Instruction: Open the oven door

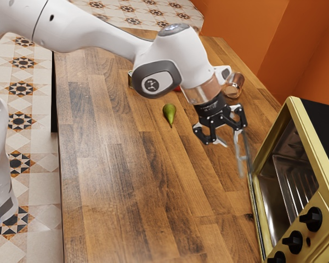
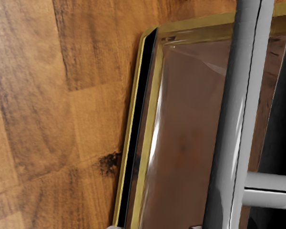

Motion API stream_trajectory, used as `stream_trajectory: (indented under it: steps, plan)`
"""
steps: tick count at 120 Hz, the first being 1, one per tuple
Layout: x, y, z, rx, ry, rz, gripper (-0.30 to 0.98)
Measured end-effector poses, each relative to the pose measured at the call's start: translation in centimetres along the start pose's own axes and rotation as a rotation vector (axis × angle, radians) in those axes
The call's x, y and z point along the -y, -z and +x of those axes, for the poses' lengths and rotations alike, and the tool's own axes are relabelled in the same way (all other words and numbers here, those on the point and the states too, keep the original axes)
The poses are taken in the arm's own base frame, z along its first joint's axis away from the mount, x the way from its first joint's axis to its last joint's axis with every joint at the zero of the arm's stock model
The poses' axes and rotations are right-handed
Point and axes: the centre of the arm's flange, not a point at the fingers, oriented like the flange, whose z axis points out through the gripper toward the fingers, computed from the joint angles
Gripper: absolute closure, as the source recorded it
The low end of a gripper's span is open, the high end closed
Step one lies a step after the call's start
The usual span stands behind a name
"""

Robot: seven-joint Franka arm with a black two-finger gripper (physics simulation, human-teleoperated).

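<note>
Wooden tabletop, green pear-shaped item, glass jar, yellow oven, partly hidden red thing

Kitchen-like place; wooden counter; yellow toaster oven; patterned floor tiles.

No words or numbers can be read: in the exterior view's upper middle, the pale lettering on the black hand and the round emblem on the arm are too small.
</note>
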Motion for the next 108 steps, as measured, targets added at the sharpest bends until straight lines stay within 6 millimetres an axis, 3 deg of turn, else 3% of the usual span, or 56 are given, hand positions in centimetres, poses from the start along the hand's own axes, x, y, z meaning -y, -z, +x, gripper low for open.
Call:
stream_trajectory:
  steps: [29,51,64,73,85,89,99,108]
  plan:
    - [1.5,-0.7,0.4,-0.011,-0.001,0.030,0.61]
    - [2.5,0.3,1.1,-0.007,0.043,0.026,0.61]
    - [1.9,3.5,0.5,-0.012,0.043,-0.038,0.32]
    - [1.3,6.1,-0.4,-0.032,0.004,-0.087,0.19]
    - [-2.0,8.5,-1.3,-0.041,-0.030,-0.116,0.10]
    - [-3.3,8.5,-0.6,-0.044,-0.018,-0.103,0.08]
    - [-5.1,9.1,5.6,-0.073,0.109,-0.075,0.05]
    - [-7.2,11.8,7.7,-0.079,0.207,-0.028,0.03]
